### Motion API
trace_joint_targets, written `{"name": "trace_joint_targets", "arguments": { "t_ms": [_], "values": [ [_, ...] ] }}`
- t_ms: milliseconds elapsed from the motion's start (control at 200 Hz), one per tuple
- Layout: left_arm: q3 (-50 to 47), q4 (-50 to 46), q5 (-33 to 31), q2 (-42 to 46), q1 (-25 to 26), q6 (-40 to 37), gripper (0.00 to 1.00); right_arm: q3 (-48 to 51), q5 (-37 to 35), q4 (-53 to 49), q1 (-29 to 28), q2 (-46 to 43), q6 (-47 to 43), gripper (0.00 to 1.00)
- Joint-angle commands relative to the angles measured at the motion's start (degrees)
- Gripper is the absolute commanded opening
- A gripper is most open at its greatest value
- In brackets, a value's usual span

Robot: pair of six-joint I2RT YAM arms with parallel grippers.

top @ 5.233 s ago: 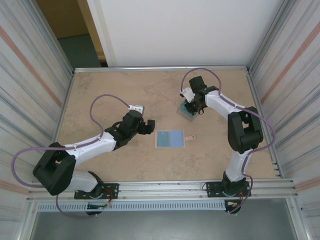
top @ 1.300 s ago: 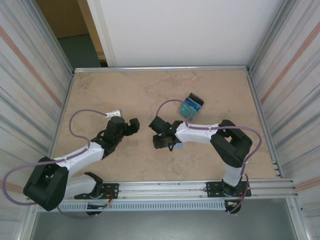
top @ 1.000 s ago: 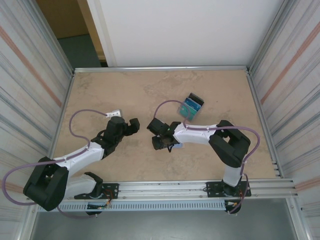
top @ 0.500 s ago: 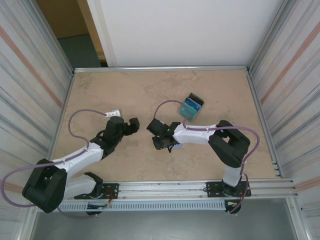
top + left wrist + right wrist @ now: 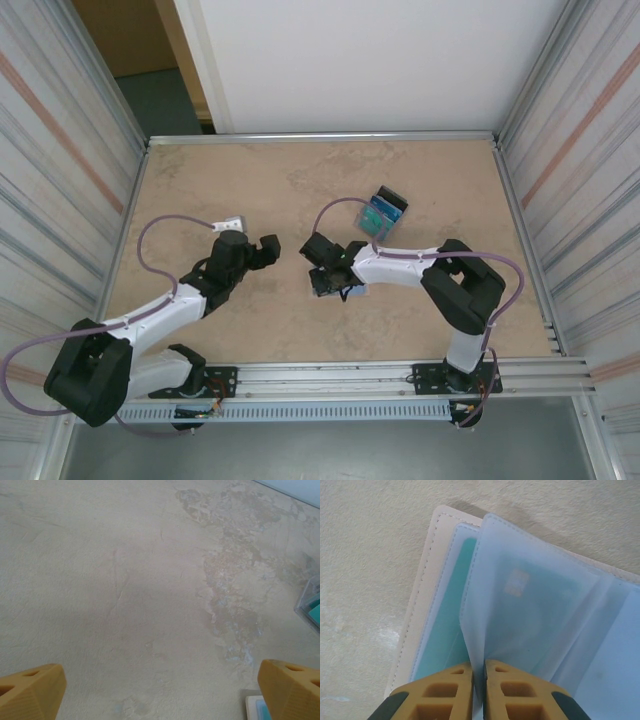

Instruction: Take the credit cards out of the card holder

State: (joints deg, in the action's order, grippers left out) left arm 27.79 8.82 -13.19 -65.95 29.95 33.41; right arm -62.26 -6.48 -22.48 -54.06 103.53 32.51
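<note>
Swung over from the tray (image 5: 384, 212), the right arm (image 5: 400, 265) now reaches to the middle of the table (image 5: 200, 180), where the right gripper (image 5: 479, 666) has closed on a pale blue sleeve (image 5: 530, 605) of the open holder (image 5: 432, 560) lying flat there. The left gripper (image 5: 268, 248) hangs spread wide and empty over bare table to its left. A teal card (image 5: 451, 615) shows through the sleeve beneath.

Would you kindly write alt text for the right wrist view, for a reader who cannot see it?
The right claw pinches a translucent pale blue sleeve of the open tan card holder; a teal card sits in the pocket beneath.
</note>
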Motion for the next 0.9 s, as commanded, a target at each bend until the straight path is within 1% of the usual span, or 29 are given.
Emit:
{"name": "trace_joint_targets", "arguments": {
  "t_ms": [0,155,506,656,747,897],
  "values": [
    [1.89,-0.38,0.79,-0.30,-0.43,-1.30,0.99,1.18,-3.01,-1.75,0.54,-2.30,-0.60,0.13],
    [2.50,-0.21,1.41,-0.85,-0.35,-1.87,0.99,1.55,-5.48,-3.00,0.89,-4.26,-0.06,0.17],
    [3.66,0.06,2.01,-2.41,0.39,-2.60,0.99,3.83,-7.83,-4.41,2.25,-7.88,1.65,0.23],
    [4.93,-0.46,0.97,-3.29,1.99,-3.83,0.99,5.01,-8.62,-4.92,2.82,-9.27,2.95,0.27],
    [5.80,-1.25,-0.21,-4.06,3.13,-4.69,0.99,5.98,-8.98,-4.94,3.29,-10.38,3.93,0.28],
    [6.76,-1.18,-0.25,-5.52,4.59,-5.12,0.99,7.74,-8.99,-4.84,4.37,-11.87,5.34,0.28]
  ]
}}
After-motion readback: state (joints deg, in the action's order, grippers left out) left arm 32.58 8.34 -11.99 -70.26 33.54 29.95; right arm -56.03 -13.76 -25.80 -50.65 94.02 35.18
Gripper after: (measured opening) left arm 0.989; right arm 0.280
